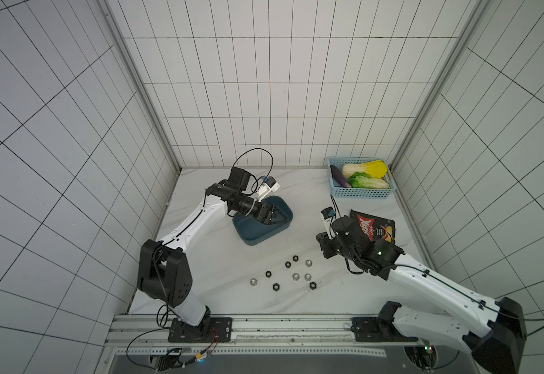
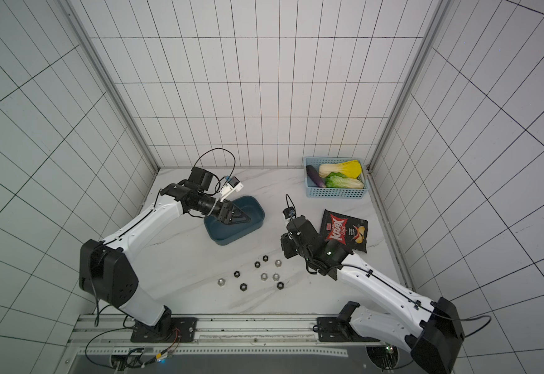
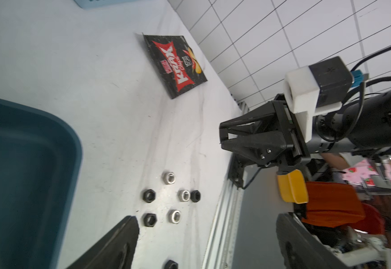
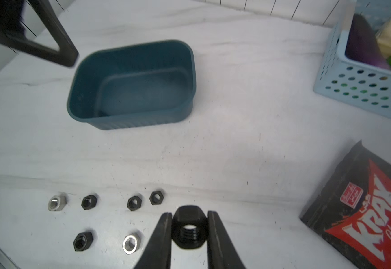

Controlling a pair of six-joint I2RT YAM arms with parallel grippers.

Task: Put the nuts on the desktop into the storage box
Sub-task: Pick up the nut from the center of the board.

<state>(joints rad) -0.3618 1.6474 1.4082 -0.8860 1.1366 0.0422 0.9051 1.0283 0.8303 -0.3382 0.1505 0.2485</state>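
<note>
There, the right end effector [image 4: 189,215] is clamped on a black nut [image 4: 188,229], pinched between its two fingers [image 4: 161,235] with the threaded hole facing the wrist camera. That nut shows far bigger than the loose ones, so it looks lifted off the tabletop [image 1: 215,259].

The other nuts [image 1: 295,276] lie on the tabletop just ahead of that end effector and off to its left. I count nine in both top views, five black and four silver, in a loose scatter.

The box [image 4: 131,121] sits well ahead of the right end effector, beyond the scatter, upright with its open top showing.

Over on the other side, the left end effector [image 1: 280,217] hangs high above the tabletop, with the box off to its left. Its fingers [image 3: 120,242] are spread wide apart, and in the left wrist view you can see tabletop and nuts between them. From that end effector the loose nuts are near, off toward the right arm and the front rail.

A chip bag [image 1: 374,228] lies flat just to the right of the right end effector. A basket [image 1: 361,193] of vegetables stands farther ahead and to the right, in the back corner.
</note>
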